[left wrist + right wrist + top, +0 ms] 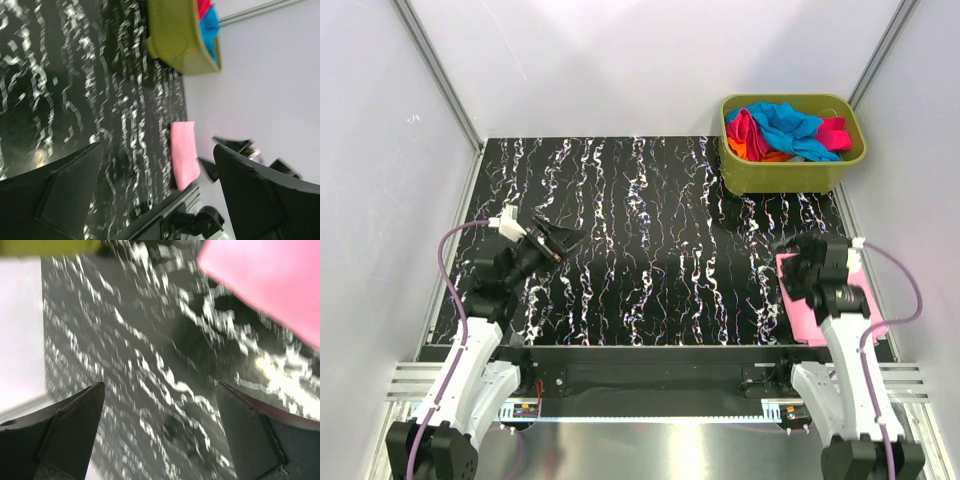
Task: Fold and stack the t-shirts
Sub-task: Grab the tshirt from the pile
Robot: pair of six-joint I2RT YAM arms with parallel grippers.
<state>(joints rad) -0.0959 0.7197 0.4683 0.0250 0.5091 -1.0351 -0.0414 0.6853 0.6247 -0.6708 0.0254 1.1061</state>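
A folded light pink t-shirt (pixel 808 310) lies flat at the table's right front edge; it also shows in the left wrist view (pixel 184 152) and the right wrist view (pixel 270 280). Cyan-blue (pixel 790 125), magenta (pixel 835 133), red (pixel 744 128) and orange (pixel 760 152) t-shirts lie crumpled in the olive-green tub (pixel 790 172). My right gripper (pixel 798 255) is open and empty, just left of the pink shirt. My left gripper (pixel 563 240) is open and empty above the table's left side.
The tub stands at the back right corner, also in the left wrist view (pixel 175 37). White walls with metal posts enclose the black marbled table (pixel 650 240) on three sides. A rail runs along the front edge.
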